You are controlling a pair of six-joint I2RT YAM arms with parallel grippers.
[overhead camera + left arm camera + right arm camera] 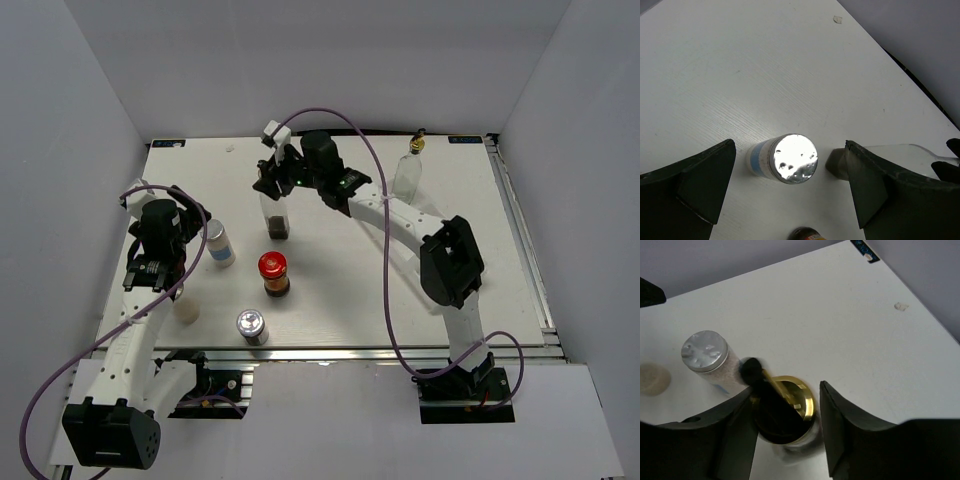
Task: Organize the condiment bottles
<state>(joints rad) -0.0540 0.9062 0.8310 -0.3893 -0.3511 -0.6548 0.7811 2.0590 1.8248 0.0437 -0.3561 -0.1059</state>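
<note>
Landmark: red-lidded jar [273,272], upright near the middle of the table [470,200].
Left gripper [790,150]: spread wide and holding nothing; its fingers [705,185] flank the blue-labelled shaker without touching it.
Blue-labelled shaker [220,243]: upright, just left of the jar and slightly behind it.
Right gripper [785,390]: narrowed around the gold top of a glass bottle, gripping it on both sides.
Gripped glass bottle [277,218]: upright, directly behind the jar, dark contents at its base; whether it rests on the table cannot be told.
Second glass bottle [408,172]: well to the right of the jar and behind it, standing free.
Second shaker [251,327]: in front of the jar, slightly left.
Cream bottle [185,308]: front-left of the jar, partly hidden by the left arm [140,330].
</note>
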